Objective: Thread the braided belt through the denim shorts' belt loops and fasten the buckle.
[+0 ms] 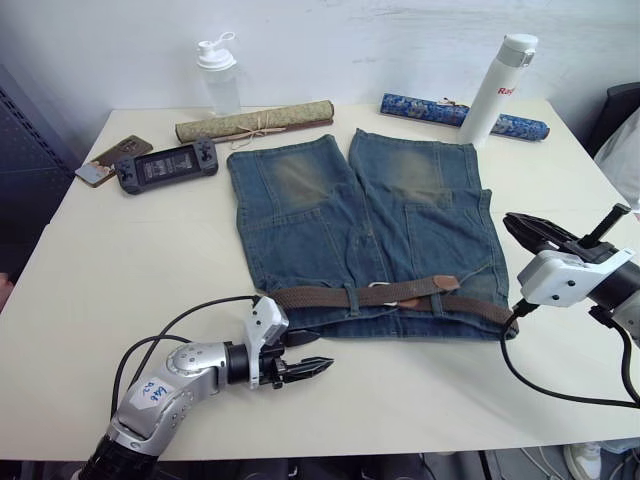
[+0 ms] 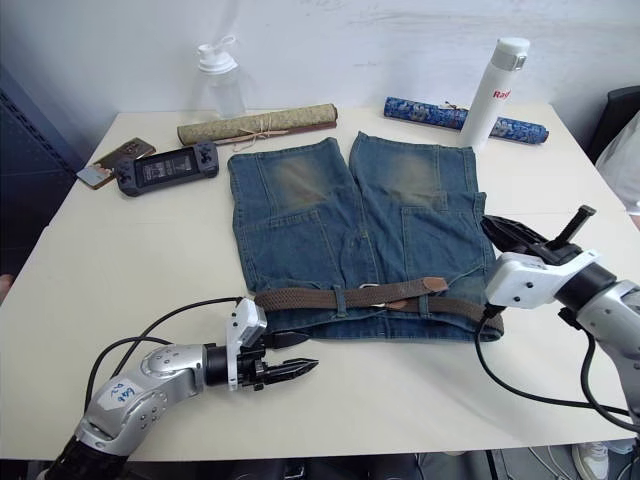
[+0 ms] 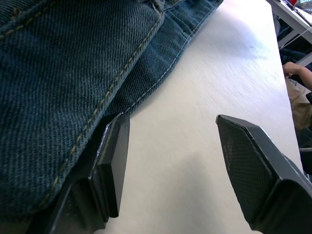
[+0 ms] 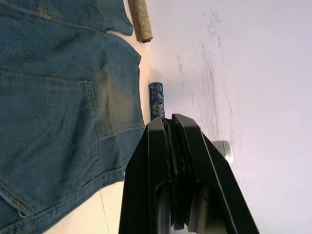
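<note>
The braided belt (image 1: pixel 380 297) lies threaded along the waistband of the denim shorts (image 1: pixel 360 225) on the bench (image 1: pixel 100 300), apparently fastened, while the left end effector (image 1: pixel 305 355) hovers spread at the waistband and the right end effector (image 1: pixel 530 232) hangs pressed together, so next comes checking the buckle (image 1: pixel 380 288).

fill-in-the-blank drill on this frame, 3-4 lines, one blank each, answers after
1. The belt lies along the waistband of the ___.
2. The left gripper is ___, one finger at the shorts' edge.
3. The right gripper is ___ on nothing.
4. The white bottle stands beside the ___ rolled mat.

Answers: shorts; open; shut; blue
</note>
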{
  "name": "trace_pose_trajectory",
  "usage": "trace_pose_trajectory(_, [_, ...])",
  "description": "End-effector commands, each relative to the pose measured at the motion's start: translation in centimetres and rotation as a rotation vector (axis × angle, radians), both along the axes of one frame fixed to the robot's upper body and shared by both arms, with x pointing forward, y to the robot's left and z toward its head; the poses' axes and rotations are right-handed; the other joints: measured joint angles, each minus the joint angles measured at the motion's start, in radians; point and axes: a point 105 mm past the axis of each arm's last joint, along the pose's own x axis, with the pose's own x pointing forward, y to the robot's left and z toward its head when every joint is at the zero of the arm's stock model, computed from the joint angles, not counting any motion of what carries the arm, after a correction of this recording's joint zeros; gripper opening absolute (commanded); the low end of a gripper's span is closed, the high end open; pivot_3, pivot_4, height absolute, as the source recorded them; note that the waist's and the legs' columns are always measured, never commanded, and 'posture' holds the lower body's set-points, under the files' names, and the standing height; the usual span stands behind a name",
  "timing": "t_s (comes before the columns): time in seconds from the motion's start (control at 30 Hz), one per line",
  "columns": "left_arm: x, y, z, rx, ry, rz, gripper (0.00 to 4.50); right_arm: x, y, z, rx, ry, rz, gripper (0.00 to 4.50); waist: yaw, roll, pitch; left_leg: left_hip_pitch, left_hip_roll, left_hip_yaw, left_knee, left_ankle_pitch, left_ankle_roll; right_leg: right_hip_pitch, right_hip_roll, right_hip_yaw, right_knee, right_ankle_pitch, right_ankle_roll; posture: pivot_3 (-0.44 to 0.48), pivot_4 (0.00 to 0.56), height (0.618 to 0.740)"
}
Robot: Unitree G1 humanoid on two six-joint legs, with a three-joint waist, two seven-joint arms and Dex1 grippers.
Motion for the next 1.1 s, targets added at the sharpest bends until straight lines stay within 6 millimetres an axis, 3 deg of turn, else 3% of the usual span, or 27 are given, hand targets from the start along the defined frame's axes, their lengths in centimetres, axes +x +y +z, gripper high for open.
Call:
trace_pose_trajectory(0.03, [-0.2, 1.2, -2.9, 0.08, 0.101, 0.056, 3.16, -0.7, 2.6, -1.6, 0.081, 0.1, 0.076, 0.0, 0.0, 0.0, 0.0, 0.0, 0.0, 0.0, 0.0, 0.0, 0.0, 0.0, 0.0, 0.0, 0.0, 0.0, 0.0, 0.0, 0.15, 0.717])
trace_pose_trajectory(0.17, [0.0, 1.0, -1.5, 0.036, 0.066, 0.056, 3.16, -0.8, 4.2, -4.1, 0.187, 0.236, 0.047, 0.0, 0.0, 0.0, 0.0, -0.001, 0.0, 0.0, 0.0, 0.0, 0.0, -0.001, 0.0, 0.0, 0.0, 0.0, 0.0, 0.0, 0.15, 0.717])
trace_pose_trajectory(0.23, [-0.2, 0.8, -0.8, 0.017, 0.051, 0.041, 3.2, -1.0, 4.8, -4.8, 0.218, 0.269, 0.039, 0.67, 0.0, 0.0, 0.0, -0.001, 0.0, 0.0, 0.0, 0.0, 0.0, -0.001, 0.0, 0.0, 0.0, 0.0, 0.0, 0.0, 0.15, 0.717])
trace_pose_trajectory(0.3, [-0.4, 0.7, -0.3, 0.008, 0.033, 0.027, 3.66, -1.1, 5.2, -5.2, 0.259, 0.299, 0.031, 1.28, 0.0, 0.0, 0.0, -0.001, 0.0, 0.0, 0.0, 0.0, 0.0, -0.001, 0.0, 0.0, 0.0, 0.0, 0.0, 0.0, 0.15, 0.717])
trace_pose_trajectory(0.37, [-0.6, 0.5, 0.8, -0.027, 0.018, 0.018, 4.4, -1.0, 5.3, -5.9, 0.241, 0.318, 0.012, 2.36, 0.0, 0.0, 0.0, -0.001, 0.0, 0.0, 0.0, -0.001, 0.0, -0.002, 0.0, 0.0, 0.0, 0.0, 0.0, 0.0, 0.15, 0.717])
trace_pose_trajectory(0.5, [-1.2, 0.9, 3.5, -0.127, 0.005, 0.006, 4.5, -0.9, 5.6, -6.9, 0.21, 0.34, 0.0, 4.27, -0.001, 0.0, 0.001, -0.002, 0.0, 0.0, 0.0, -0.001, 0.0, -0.003, 0.0, 0.0, 0.0, 0.0, 0.0, 0.0, 0.15, 0.717])
trace_pose_trajectory(0.53, [-1.4, 1.0, 4.2, -0.154, 0.008, -0.004, 4.5, -1.0, 5.6, -7.2, 0.188, 0.35, 0.001, 4.39, 0.0, 0.0, 0.001, -0.003, 0.0, 0.0, 0.0, -0.001, 0.0, -0.004, 0.0, 0.0, 0.0, 0.0, 0.0, 0.0, 0.15, 0.717])
trace_pose_trajectory(0.73, [-3.0, 0.9, 8.0, -0.252, -0.012, -0.091, 4.5, -0.2, 5.0, -8.5, 0.092, 0.321, -0.043, 4.39, 0.0, -0.001, 0.002, -0.007, -0.001, 0.0, 0.002, 0.0, 0.0, -0.006, 0.0, 0.0, 0.0, 0.0, 0.0, 0.0, 0.15, 0.717])
trace_pose_trajectory(0.97, [-2.3, 0.1, 8.5, -0.216, -0.078, -0.064, 4.5, 1.2, 5.6, -8.9, 0.064, 0.269, -0.075, 4.39, 0.0, -0.002, 0.002, -0.007, -0.001, 0.0, 0.001, 0.0, -0.001, -0.006, 0.001, 0.0, 0.0, 0.0, 0.0, 0.0, 0.15, 0.717])
trace_pose_trajectory(1.1, [-1.3, -0.1, 8.2, -0.211, -0.094, -0.012, 4.5, 1.3, 5.9, -8.8, 0.086, 0.254, -0.08, 3.16, 0.0, -0.002, 0.002, -0.007, -0.001, 0.0, 0.002, 0.0, -0.001, -0.006, 0.002, 0.0, 0.0, 0.0, 0.0, 0.0, 0.15, 0.717])
